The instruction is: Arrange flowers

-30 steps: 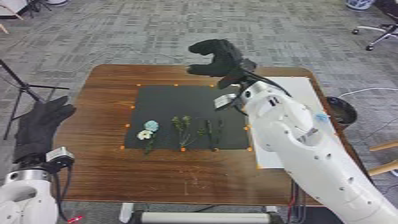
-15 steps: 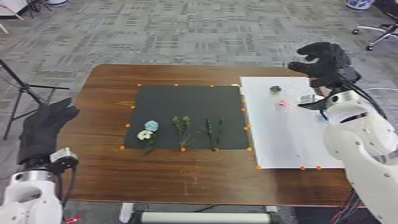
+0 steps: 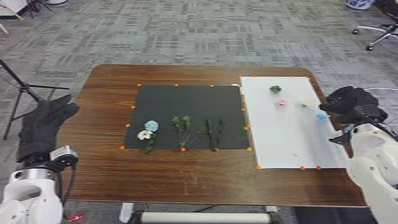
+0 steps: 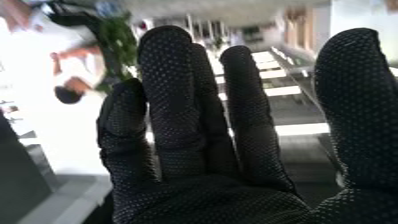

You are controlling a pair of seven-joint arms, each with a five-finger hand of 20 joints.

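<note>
On the dark mat (image 3: 178, 102) lie a light blue flower (image 3: 152, 125), a white flower (image 3: 145, 134) and several green stems (image 3: 181, 127). The white sheet (image 3: 275, 140) to the right holds a dark green bloom (image 3: 275, 89), a pink one (image 3: 282, 103), a pale one (image 3: 305, 104) and a blue one (image 3: 322, 116). My right hand (image 3: 355, 105) is at the sheet's right edge, close to the blue bloom. In the right wrist view the right hand (image 4: 191, 130) has straight fingers and holds nothing. Over the table's left edge, my left hand (image 3: 43, 125) is open.
The brown wooden table (image 3: 169, 175) carries the mat and sheet side by side, marked with small orange pieces. A tripod (image 3: 19, 80) stands left of the table, and an office chair (image 3: 384, 32) is at the far right.
My right hand has swung from above the far part of the table to the right side of the white sheet, uncovering the small blooms there. The left hand has barely shifted.
</note>
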